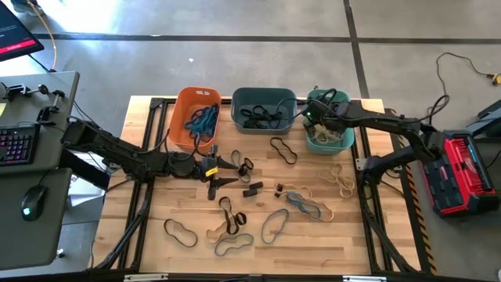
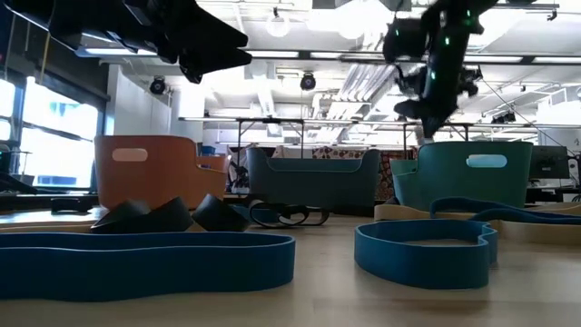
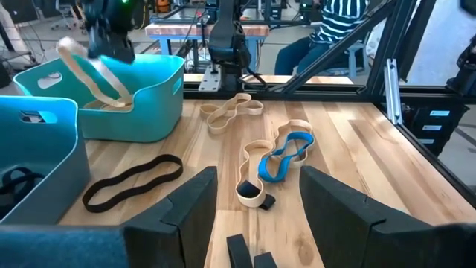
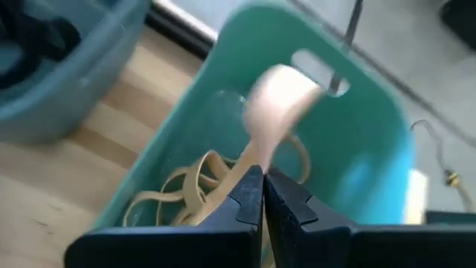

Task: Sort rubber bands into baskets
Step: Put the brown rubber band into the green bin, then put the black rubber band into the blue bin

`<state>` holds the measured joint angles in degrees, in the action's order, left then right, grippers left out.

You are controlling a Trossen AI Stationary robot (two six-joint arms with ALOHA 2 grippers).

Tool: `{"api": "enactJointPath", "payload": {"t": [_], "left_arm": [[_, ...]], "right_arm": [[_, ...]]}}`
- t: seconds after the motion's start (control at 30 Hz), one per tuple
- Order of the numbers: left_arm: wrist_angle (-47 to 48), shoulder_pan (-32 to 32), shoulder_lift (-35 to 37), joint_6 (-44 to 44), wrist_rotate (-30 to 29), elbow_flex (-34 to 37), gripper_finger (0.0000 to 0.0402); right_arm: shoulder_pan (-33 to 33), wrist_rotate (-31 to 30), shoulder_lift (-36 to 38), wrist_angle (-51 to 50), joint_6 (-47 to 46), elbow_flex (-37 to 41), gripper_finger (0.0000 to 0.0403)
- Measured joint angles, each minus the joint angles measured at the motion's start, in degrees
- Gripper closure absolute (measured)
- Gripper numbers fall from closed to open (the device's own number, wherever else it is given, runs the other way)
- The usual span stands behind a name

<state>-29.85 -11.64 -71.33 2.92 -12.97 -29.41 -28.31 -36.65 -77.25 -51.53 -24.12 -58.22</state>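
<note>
My right gripper (image 4: 263,186) is shut on a tan rubber band (image 4: 279,97) above the teal basket (image 1: 348,139), which holds other tan bands (image 4: 186,190). It also shows in the left wrist view (image 3: 110,37) and the low view (image 2: 434,86). My left gripper (image 1: 229,172) is open and empty well above the table's middle left, near small dark bands (image 1: 244,166). The orange basket (image 1: 182,100) holds blue bands and the slate basket (image 1: 235,106) holds dark ones. Blue, dark and tan bands (image 1: 309,205) lie flat on the table. My right gripper pinches the tan band (image 4: 249,165) between its two fingertips, coming from above and slanting down. The band hangs in a loop (image 3: 93,74) below the fingers, over the inside of the teal basket. Whether its lower end touches the bands in the basket, I cannot tell.
The three baskets stand in a row at the table's far edge. Loose bands lie across the near half (image 1: 235,243) and right side (image 1: 338,178). A person sits beyond the table (image 3: 335,30). A keyboard and mouse lie on a desk to the left (image 1: 16,145).
</note>
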Motion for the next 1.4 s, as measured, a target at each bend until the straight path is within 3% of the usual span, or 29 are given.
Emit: {"api": "enactJointPath", "payload": {"t": [0.27, 0.47, 0.83, 1.07, 1.4], "left_arm": [[0.0, 0.0, 0.0, -2.0, -0.5, 0.0, 0.0219], [0.0, 0.0, 0.0, -2.0, -1.2, 0.0, 0.0219], [0.0, 0.0, 0.0, -2.1, -1.4, 0.0, 0.0219], [0.4, 0.0, 0.0, -2.6, -4.6, 0.0, 0.0219], [0.5, 0.3, 0.0, -3.2, -4.7, 0.0, 0.0219]], "right_arm": [[-6.4, 6.8, 0.0, 15.6, 2.6, 13.3, 0.0403], [-7.8, 7.4, 0.0, 16.9, 2.7, 16.3, 0.0392], [-5.7, 8.0, 0.0, 11.4, 3.6, 7.7, 0.0250], [-0.2, 8.0, 4.0, 11.6, 3.6, 4.0, 0.0190], [17.0, 10.9, 8.5, 21.4, 3.5, 7.7, 0.0185]]}}
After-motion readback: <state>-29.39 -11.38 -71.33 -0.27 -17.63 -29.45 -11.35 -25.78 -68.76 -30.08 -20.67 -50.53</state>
